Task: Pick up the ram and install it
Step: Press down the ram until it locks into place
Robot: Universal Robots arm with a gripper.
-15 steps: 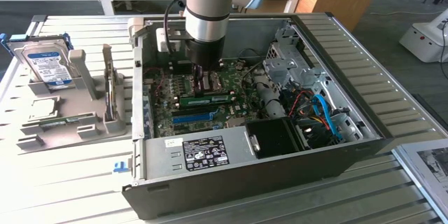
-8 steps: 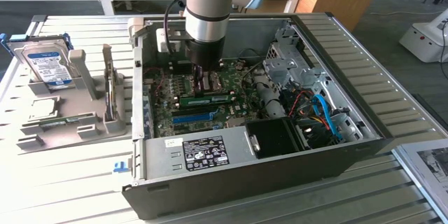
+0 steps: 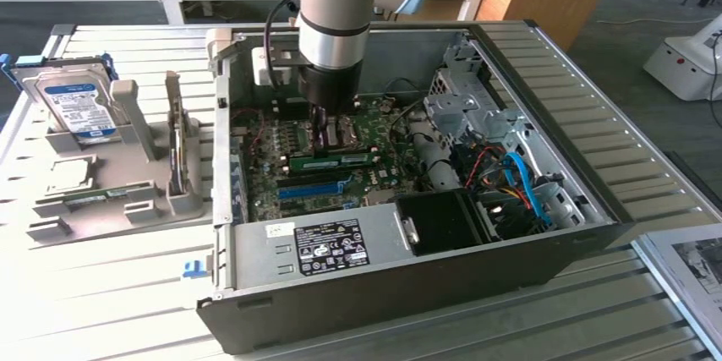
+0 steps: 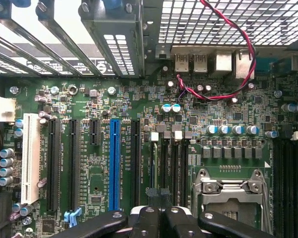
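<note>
- Gripper (image 3: 326,134) fingers pressed together, low inside the open computer case (image 3: 587,209), likely bearing down on the motherboard (image 4: 89,198).
- Ram (image 3: 335,159) stands on edge in its slot mid-board, just beside the fingertips.

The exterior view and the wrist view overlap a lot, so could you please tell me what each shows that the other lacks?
Exterior view alone: the hard drive in its grey stand outside the case, and the ram standing on the motherboard below the arm. Wrist view alone: the white slot and the red-black twisted wire. Both: the blue slot and the shut gripper.
</note>
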